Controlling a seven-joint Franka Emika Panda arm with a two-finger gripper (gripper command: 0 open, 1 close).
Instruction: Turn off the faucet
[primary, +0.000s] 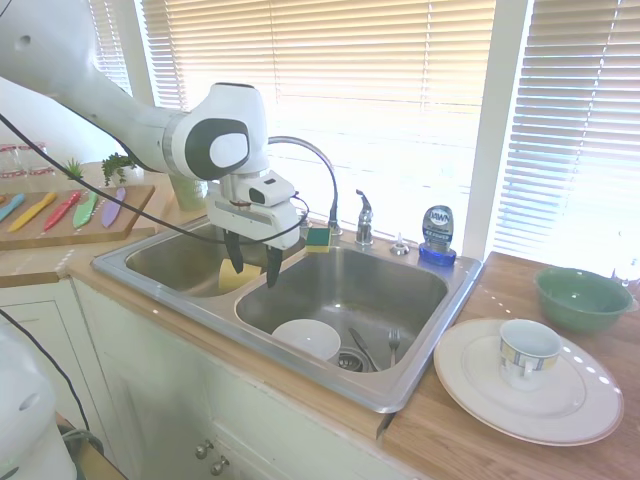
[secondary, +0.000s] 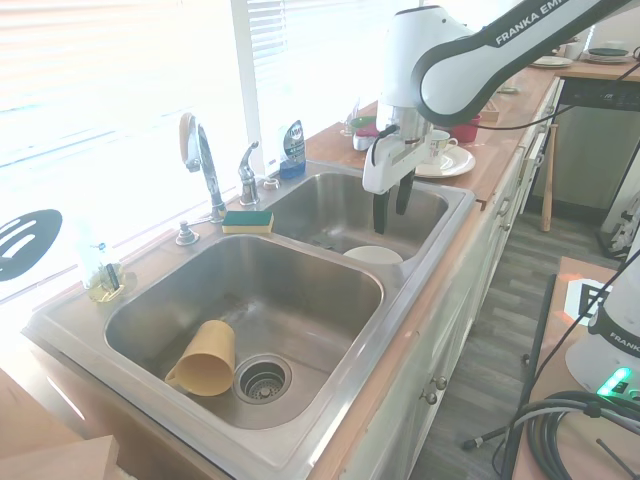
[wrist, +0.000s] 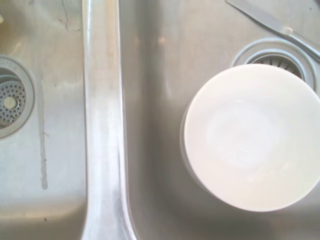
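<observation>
The gripper (primary: 252, 267) hangs above the divider of the double sink (primary: 420, 385), its fingers (primary: 272, 268) spread apart and holding nothing. The faucet (primary: 325, 180) stands at the sink's back rim, its lever handle (primary: 364, 212) just beside the gooseneck and well apart from the gripper. A white bowl (wrist: 252, 137) sits in the basin below.

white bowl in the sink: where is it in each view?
First exterior view: white bowl sits low in the right basin, left of the drain.
Second exterior view: only its rim shows, in the far basin below the pincer.
Wrist view: fills the right half.
Shared landmark: the divider between basins.
</observation>
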